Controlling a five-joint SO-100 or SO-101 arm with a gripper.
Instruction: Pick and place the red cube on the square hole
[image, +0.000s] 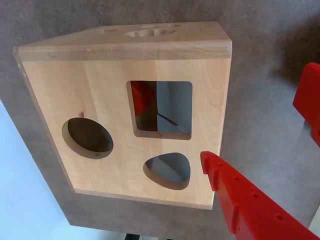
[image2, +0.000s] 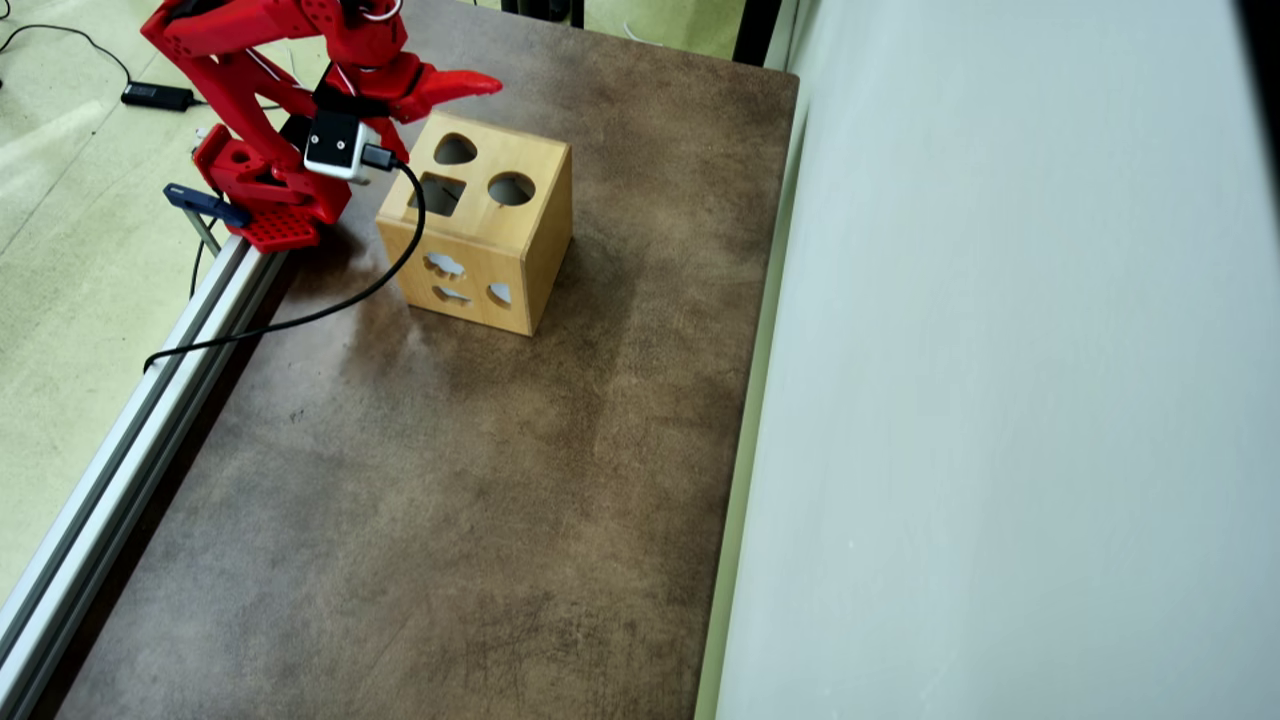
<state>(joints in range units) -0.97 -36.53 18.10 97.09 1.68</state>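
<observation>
Most of the brown bench (image2: 450, 500) is seen bare and open. One wooden box (image2: 480, 235) stands near the far left corner, just beside the arm's base. A pale wall (image2: 1000, 400) shuts off the right side, and a metal rail (image2: 130, 430) runs along the left edge.

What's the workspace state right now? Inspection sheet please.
Surface: brown mottled table, bare apart from the box.
Job's things: wooden box stands near the arm; square hole in its top face, with something red showing inside it, likely the red cube.
Clutter: nothing seen on the table.
Grippers: gripper open and empty, beside the box in the wrist view.
Cables: black cable runs from the wrist camera across the table edge; another cable and adapter lie on the floor.
Surroundings: metal rail along the table's left edge in the overhead view, pale wall on the right.
</observation>
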